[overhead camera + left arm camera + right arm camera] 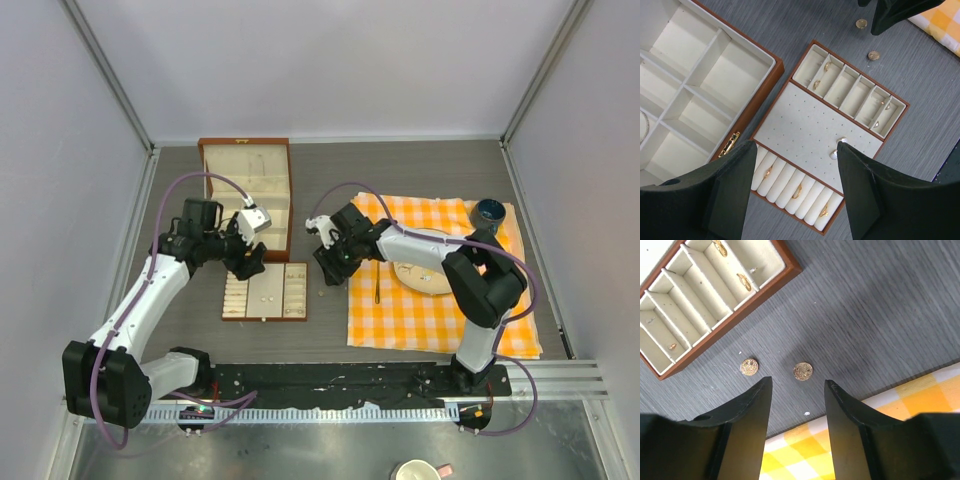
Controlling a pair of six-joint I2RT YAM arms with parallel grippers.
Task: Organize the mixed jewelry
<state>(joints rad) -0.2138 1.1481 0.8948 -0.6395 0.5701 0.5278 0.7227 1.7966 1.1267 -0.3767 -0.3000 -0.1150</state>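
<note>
Loose pieces: a gold stud (802, 371) and a second gold stud (749, 366) are lying on the bare counter (880, 315), just beside the tray (720, 290) corner and short of the checked cloth (920, 400). They're unsorted, so I'm judging they're next.
Right tool (797, 381): I'm hovering it over the first stud with jaws apart and nothing in them. The stud is lining up with the gap (likely pre-grasp).
Right arm pose: it's reaching left off the cloth, wrist pitching down at the counter.
Left tool (796, 147): jaws are spread wide and empty, hanging over the tray's dotted pad beside two pearl studs (833, 154).
Left arm pose: elbow is bending, forearm angling right, wrist aiming down at the tray.
Sorted so far: small gold pieces are sitting in the tray slots and ring rolls.
Bracelet (645, 125): a thin silver hoop is showing partly in a compartment of the big box (752, 107).
</note>
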